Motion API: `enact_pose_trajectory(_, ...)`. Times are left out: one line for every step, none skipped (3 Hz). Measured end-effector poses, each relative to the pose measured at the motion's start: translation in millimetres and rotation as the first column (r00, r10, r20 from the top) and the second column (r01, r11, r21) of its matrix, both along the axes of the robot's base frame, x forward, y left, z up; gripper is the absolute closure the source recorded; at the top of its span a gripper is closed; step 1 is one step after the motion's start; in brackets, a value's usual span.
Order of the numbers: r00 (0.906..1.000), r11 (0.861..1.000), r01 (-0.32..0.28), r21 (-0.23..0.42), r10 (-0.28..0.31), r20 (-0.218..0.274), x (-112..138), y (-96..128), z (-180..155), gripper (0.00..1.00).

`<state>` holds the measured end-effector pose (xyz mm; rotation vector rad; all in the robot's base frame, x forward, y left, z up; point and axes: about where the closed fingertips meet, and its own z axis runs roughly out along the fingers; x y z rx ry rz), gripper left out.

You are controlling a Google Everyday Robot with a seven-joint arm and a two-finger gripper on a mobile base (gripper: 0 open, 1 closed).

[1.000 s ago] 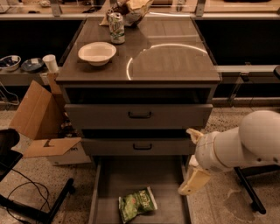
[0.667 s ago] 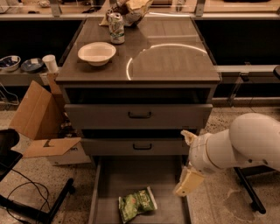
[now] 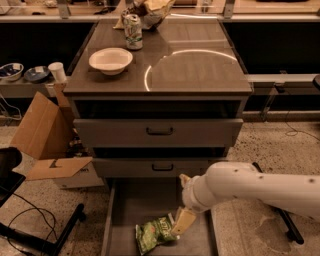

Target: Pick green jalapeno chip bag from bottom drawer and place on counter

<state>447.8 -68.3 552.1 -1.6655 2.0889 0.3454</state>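
Observation:
The green jalapeno chip bag lies crumpled on the floor of the open bottom drawer, near its front middle. My gripper hangs from the white arm that reaches in from the right. It is low in the drawer, right beside the bag's right edge, touching or nearly touching it. The counter is the glossy grey-brown cabinet top with a curved light reflection.
On the counter stand a white bowl, a green-and-white soda can and a tan-brown bag at the back. Two shut grey drawers sit above the open one. An open cardboard box stands on the floor to the left.
My arm and gripper have moved left and down into the bottom drawer, from the drawer's right side to the bag's right edge. The bag has not moved.

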Motion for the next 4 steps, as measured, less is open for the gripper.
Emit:
enact_pose_trajectory(0.9999, 1.000, -0.003, 0.005, 0.003, -0.015, 19, 21, -61, 0.00)
enact_pose_trajectory(0.9987, 1.000, 0.003, 0.029, -0.002, -0.052, 26, 36, -104, 0.00)
enact_pose_trajectory(0.9976, 0.999, 0.004, 0.033, -0.001, -0.069, 22, 38, -113, 0.00)
enact_pose_trajectory(0.9967, 1.000, 0.012, 0.018, -0.010, -0.080, 22, 39, -120, 0.00)
